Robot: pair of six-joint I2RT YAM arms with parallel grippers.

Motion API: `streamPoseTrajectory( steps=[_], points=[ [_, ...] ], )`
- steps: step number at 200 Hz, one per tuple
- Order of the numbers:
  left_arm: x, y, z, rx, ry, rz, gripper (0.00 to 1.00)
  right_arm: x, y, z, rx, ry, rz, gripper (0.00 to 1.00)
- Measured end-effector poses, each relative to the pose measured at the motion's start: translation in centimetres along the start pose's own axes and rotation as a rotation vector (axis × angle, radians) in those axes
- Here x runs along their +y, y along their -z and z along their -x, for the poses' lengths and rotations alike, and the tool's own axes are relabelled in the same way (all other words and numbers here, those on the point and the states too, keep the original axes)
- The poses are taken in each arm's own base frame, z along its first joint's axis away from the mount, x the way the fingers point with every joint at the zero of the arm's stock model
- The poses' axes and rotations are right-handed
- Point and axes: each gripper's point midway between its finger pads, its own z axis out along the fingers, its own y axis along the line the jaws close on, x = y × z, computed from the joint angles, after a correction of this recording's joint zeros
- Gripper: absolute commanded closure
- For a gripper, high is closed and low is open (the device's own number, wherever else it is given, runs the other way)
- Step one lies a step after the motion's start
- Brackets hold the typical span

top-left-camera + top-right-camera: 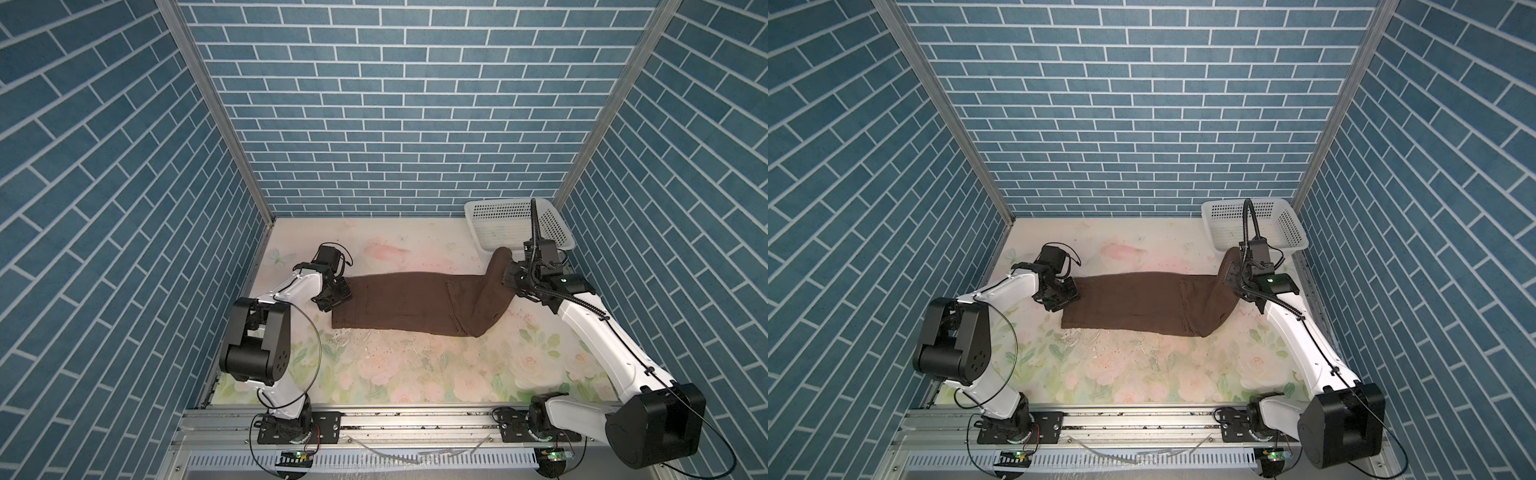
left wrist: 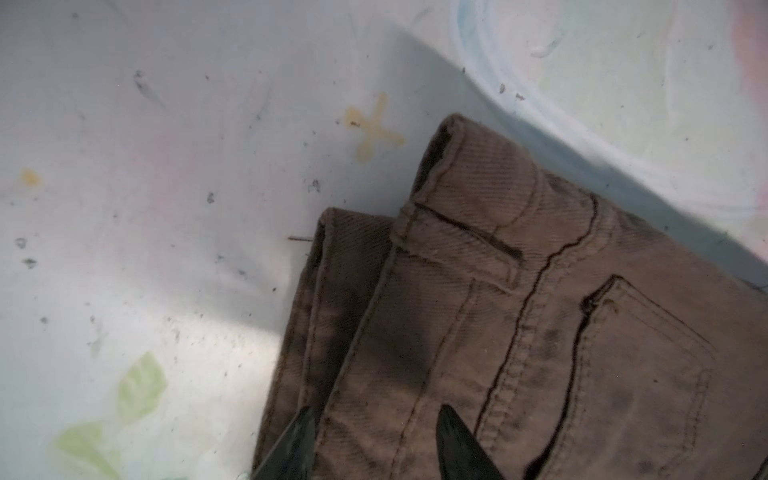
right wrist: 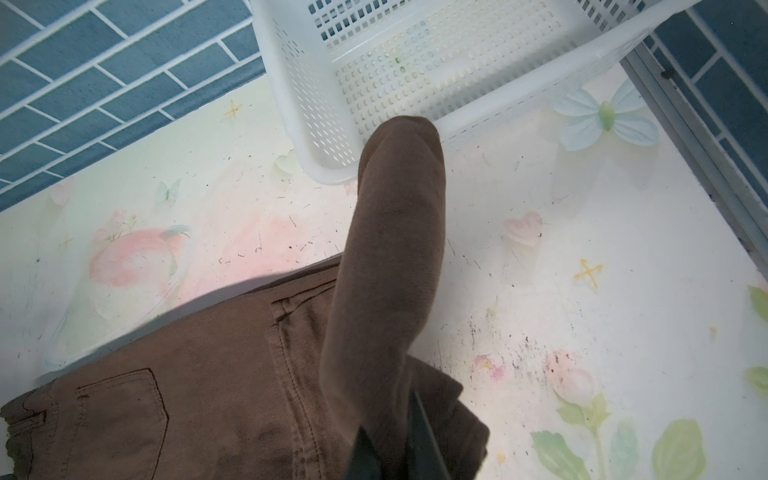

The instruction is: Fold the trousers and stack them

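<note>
The right gripper (image 3: 395,451) pinches the limp trousers (image 1: 399,303) (leg draping beyond its jaws). The left gripper (image 2: 378,440), jaws spread, hovers over the stiffer waistband (image 2: 478,195), probably a good hold.

No text, label, brand or number can be read in any view. The only candidate is a small pale mark on the black housing (image 1: 564,281) at the wrist end of the right arm, on the far right of the scene, and it is too small to make out.
</note>
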Motion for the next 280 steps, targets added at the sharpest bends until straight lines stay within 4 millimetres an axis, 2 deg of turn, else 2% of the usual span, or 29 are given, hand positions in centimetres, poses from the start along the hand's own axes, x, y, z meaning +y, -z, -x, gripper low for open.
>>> streamPoseTrajectory(
  steps=[13,23,36,64,93,108,129,151,171,202,214,233,260,280],
  points=[
    [-0.1,-0.5,0.1,0.002,-0.006,0.0,0.68,0.0,0.0,0.0,0.001,0.0,0.0,1.0],
    [-0.1,-0.7,0.2,0.004,-0.001,-0.001,0.85,0.0,0.0,0.0,0.001,0.0,0.0,1.0],
    [-0.2,-0.8,0.1,0.009,-0.001,-0.007,1.0,0.0,0.0,0.0,0.001,0.0,0.0,1.0],
    [-0.6,0.2,0.2,-0.005,-0.015,-0.032,1.0,0.0,0.0,0.0,0.001,0.0,0.0,1.0],
    [-1.2,3.4,0.3,-0.058,-0.026,-0.079,1.0,0.0,-0.1,-0.1,0.002,0.0,-0.001,1.0],
    [-1.1,5.1,-0.2,-0.08,-0.028,-0.101,1.0,0.0,-0.1,-0.1,0.004,0.0,-0.001,1.0],
    [-0.2,6.2,-1.7,-0.082,-0.018,-0.112,1.0,-0.1,-0.2,-0.2,0.005,0.0,-0.002,1.0],
    [1.7,6.0,-3.8,-0.06,0.001,-0.083,1.0,-0.1,-0.3,-0.4,0.009,0.001,-0.004,1.0],
    [3.7,4.7,-5.6,-0.017,0.024,-0.027,1.0,-0.2,-0.6,-0.6,0.017,0.002,-0.007,1.0],
    [6.3,2.7,-6.3,0.041,0.074,0.047,1.0,-0.2,-0.8,-0.7,0.025,0.003,-0.006,1.0],
    [6.7,2.2,-6.1,0.05,0.086,0.063,0.84,-0.2,-0.8,-0.8,0.027,0.003,-0.006,1.0],
    [7.0,1.7,-6.0,0.063,0.09,0.083,0.67,-0.4,-0.9,-1.1,0.032,0.005,-0.01,1.0],
    [6.8,2.1,-5.6,0.06,0.08,0.087,0.65,-0.5,-0.8,-1.2,0.032,0.022,-0.013,1.0],
    [6.5,3.2,-4.9,0.034,0.08,0.077,0.64,-0.1,-0.6,-1.2,0.025,0.051,-0.008,1.0]
  ],
)
